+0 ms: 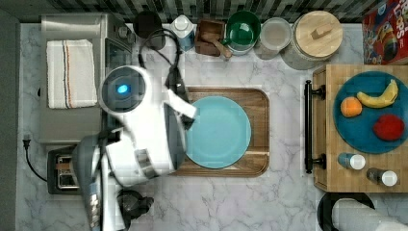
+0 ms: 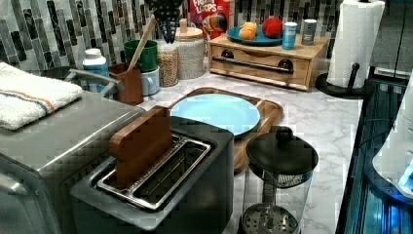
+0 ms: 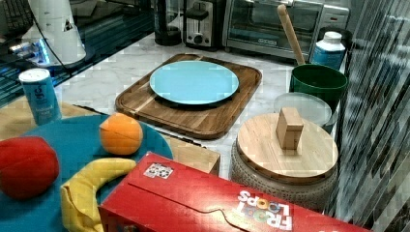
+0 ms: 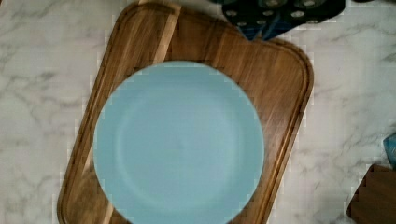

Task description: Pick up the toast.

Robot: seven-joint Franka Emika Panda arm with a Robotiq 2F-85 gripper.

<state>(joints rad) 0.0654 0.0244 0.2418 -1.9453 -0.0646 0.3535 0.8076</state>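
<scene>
The gripper [image 2: 165,19] hangs high over the counter in the left view, a dark patterned shape at the top edge, above the jars; whether its fingers are apart or together I cannot tell. In the top view the white arm [image 1: 139,130] bends over the left end of the wooden tray [image 1: 257,96], hiding part of it. The wrist view looks straight down on the light blue plate [image 4: 180,144], which sits on that tray with wood showing on all sides.

The toast [image 2: 141,144] stands upright in one slot of the black toaster [image 2: 195,195], its upper half rising clear of the slot in the left view; from above it is only a narrow reddish-brown strip [image 1: 63,165]. The toaster sits at the top view's left, well apart from the gripper, beside a toaster oven [image 1: 72,130] with a folded towel [image 1: 71,72] on top. A glass coffee press [image 2: 280,180] stands just beside the toaster. In the top view's far right, probably set on a wooden drawer box [image 2: 263,63], a dark blue plate [image 1: 353,130] carries fruit.
</scene>
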